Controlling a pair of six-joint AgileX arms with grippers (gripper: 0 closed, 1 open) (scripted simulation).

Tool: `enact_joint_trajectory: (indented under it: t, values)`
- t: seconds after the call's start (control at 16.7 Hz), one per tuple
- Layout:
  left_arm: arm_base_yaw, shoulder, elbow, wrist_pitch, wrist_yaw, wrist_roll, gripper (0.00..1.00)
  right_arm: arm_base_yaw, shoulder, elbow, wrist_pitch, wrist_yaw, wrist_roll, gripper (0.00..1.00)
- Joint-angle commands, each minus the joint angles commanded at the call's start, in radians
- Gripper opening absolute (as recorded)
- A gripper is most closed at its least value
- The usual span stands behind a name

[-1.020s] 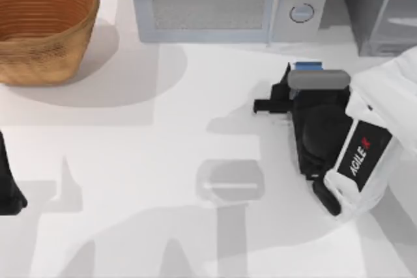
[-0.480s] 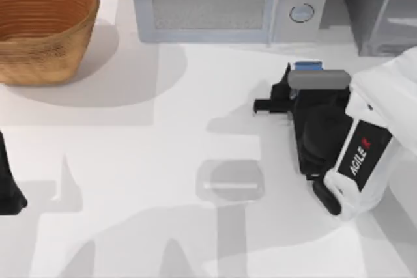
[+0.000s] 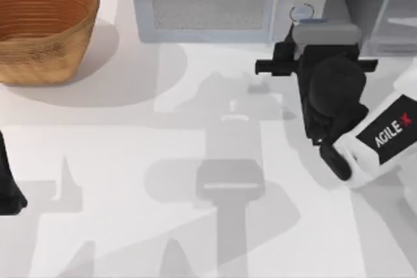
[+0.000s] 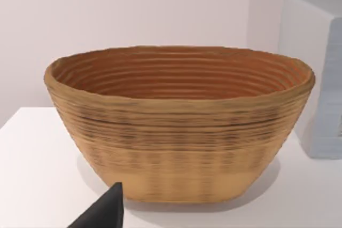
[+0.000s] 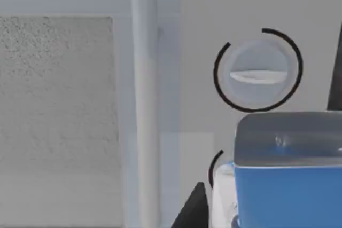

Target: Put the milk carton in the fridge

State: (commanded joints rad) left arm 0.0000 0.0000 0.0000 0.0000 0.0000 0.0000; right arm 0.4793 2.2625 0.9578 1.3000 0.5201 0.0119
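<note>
The step in hand looks like the carry: the right gripper (image 3: 306,30) is up at the far right of the tabletop (image 3: 163,148), just in front of the microwave (image 3: 215,1) near its two round dials, and it appears to be grasping the milk carton (image 5: 286,185). In the right wrist view the carton's blue top and grey gable ridge sit close under the camera with the microwave's dial (image 5: 258,70) straight behind; in the top view a sliver of blue shows at the gripper's far edge, against the microwave front. The jaws themselves are hidden by the wrist, so I judge them clenched on the carton from how it sits between them.

The fridge (image 3: 378,4) stands just right of the microwave, at the table's far right corner. The next move calls for swinging the carton rightward, clear of the microwave's corner, then pushing it into the fridge's opening and letting go on a shelf.

The left arm's gripper (image 3: 8,190) is parked at the left edge; its fingers cannot be made out.

Count: one milk carton, one fridge, one microwave with two dials, one wicker basket (image 3: 45,24), two arms.
</note>
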Motion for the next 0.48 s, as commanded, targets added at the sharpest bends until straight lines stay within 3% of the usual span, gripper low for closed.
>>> enact_joint_trajectory:
  t: [0.24, 0.48]
  values:
    - [0.000, 0.000, 0.000, 0.000, 0.000, 0.000, 1.00, 0.005, -0.205, -0.017, -0.185, -0.003, 0.004, 0.00]
    - [0.000, 0.000, 0.000, 0.000, 0.000, 0.000, 1.00, 0.006, -0.257, -0.023, -0.237, -0.004, 0.006, 0.00]
